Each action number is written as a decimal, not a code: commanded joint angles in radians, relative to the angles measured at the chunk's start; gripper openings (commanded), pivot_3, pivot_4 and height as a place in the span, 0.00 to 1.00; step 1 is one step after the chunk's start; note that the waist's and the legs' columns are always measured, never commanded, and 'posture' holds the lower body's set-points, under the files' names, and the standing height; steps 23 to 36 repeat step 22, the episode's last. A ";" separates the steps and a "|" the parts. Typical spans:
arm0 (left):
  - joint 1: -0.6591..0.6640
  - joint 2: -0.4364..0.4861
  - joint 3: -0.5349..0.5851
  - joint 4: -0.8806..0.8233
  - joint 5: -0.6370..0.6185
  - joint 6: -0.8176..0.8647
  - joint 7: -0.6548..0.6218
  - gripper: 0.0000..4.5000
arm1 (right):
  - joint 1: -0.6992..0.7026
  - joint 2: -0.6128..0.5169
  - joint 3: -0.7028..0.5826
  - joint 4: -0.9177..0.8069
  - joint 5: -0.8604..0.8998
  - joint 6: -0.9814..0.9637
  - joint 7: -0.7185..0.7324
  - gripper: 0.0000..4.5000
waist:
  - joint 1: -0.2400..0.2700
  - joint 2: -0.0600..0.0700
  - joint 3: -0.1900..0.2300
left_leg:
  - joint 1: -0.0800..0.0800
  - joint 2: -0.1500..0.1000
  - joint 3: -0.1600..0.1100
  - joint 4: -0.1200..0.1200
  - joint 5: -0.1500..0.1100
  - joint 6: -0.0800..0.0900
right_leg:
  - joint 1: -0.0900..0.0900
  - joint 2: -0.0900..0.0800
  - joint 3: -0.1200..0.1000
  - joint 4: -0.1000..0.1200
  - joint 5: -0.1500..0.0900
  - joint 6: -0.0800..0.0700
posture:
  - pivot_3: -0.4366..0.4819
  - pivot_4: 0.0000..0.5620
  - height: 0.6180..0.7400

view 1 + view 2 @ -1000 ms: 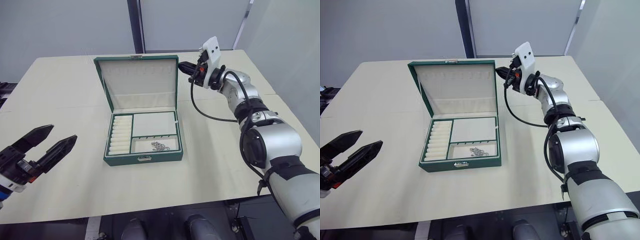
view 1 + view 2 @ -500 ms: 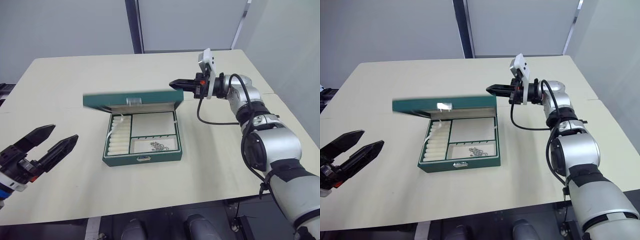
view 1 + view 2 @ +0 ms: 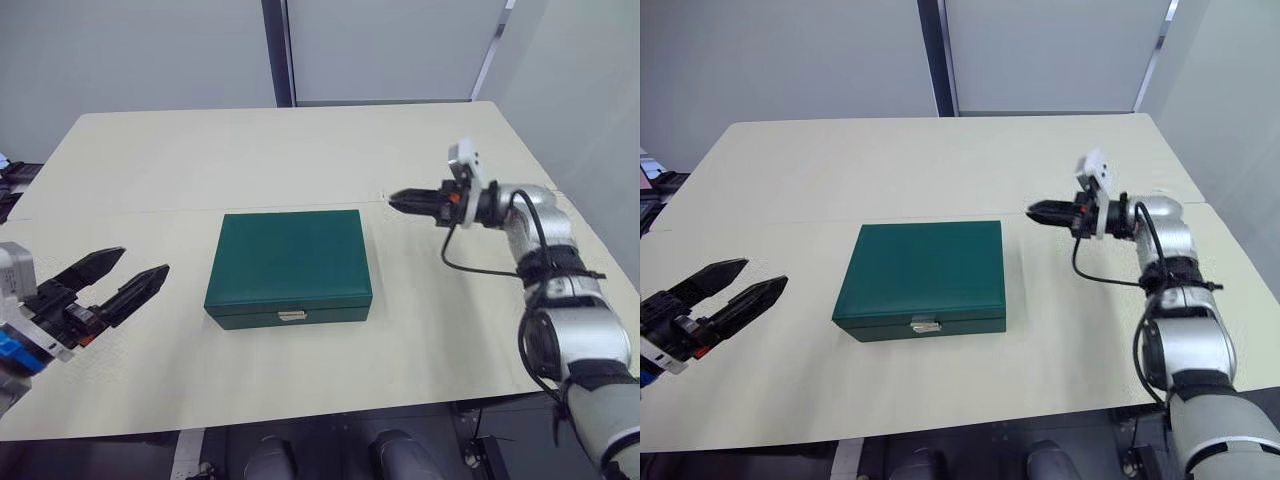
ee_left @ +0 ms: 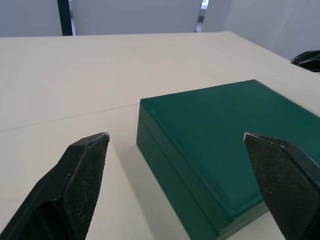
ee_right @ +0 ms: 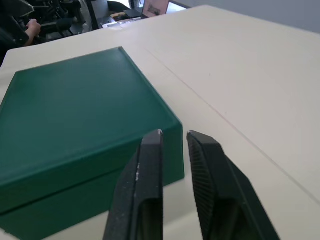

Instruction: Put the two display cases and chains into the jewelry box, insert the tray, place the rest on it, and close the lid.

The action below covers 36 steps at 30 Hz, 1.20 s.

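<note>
The left pincer (image 3: 118, 282) hovers wide open near the front left edge of the pale rectangular table (image 3: 300, 150). At mid-table, the dark green rectangular jewelry box (image 3: 289, 266) has its flat green lid (image 3: 922, 266) now shut, hiding the contents seen earlier. The right pincer (image 3: 398, 200), fingers narrowly apart, has pulled back toward the right edge.

— What's under everything here?

— A pale cream table (image 3: 200, 170), with a thin seam running across its top.

— And behind it?

— Grey wall panels (image 3: 130, 50), split by a dark vertical post (image 3: 277, 50). At the far left edge, some dark equipment (image 3: 14, 180).
</note>
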 commanded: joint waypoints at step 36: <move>-0.073 0.090 -0.135 0.496 0.450 -0.260 -0.237 1.00 | 0.684 -0.219 -0.197 -0.530 0.141 0.051 -0.277 0.99 | 0.004 0.000 0.000 | 0.000 0.000 0.000 -0.001 0.000 0.000 | 0.000 0.000 0.000 -0.001 0.000 0.000 | 0.48 0.27 1.00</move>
